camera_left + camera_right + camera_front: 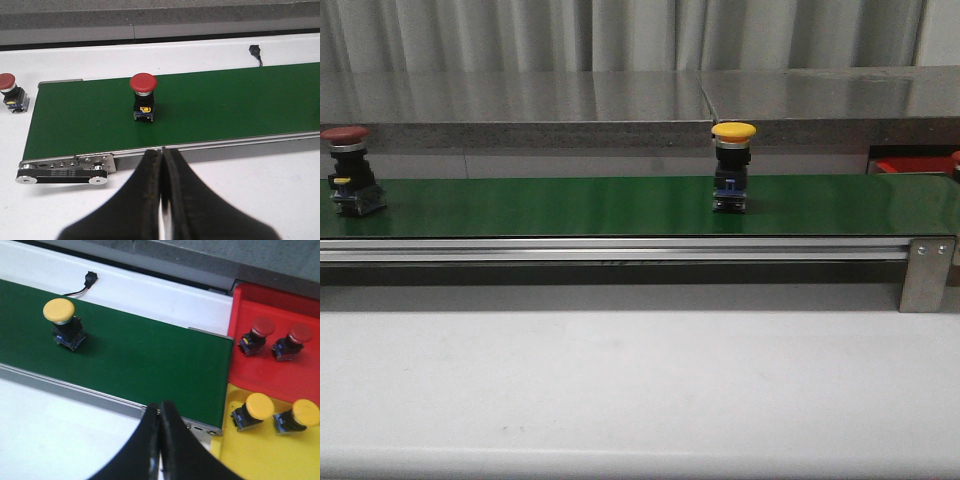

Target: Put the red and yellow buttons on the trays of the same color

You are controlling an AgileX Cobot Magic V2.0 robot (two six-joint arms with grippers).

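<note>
Riding the green belt [570,205]: one red button [347,170], one yellow button [732,165]; both tools pressed closed, empty.

A green conveyor belt [570,205] crosses the white table [640,390], grey curtains [620,35] behind.

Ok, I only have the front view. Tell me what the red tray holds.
Observer: The red tray holds two red buttons, side by side.
Operator: Now the yellow tray.
Observer: The yellow tray holds two yellow buttons, also side by side.
Operator: Check past the belt's left end.
Observer: A loose red button stands on the white table there, just off the belt.
</note>
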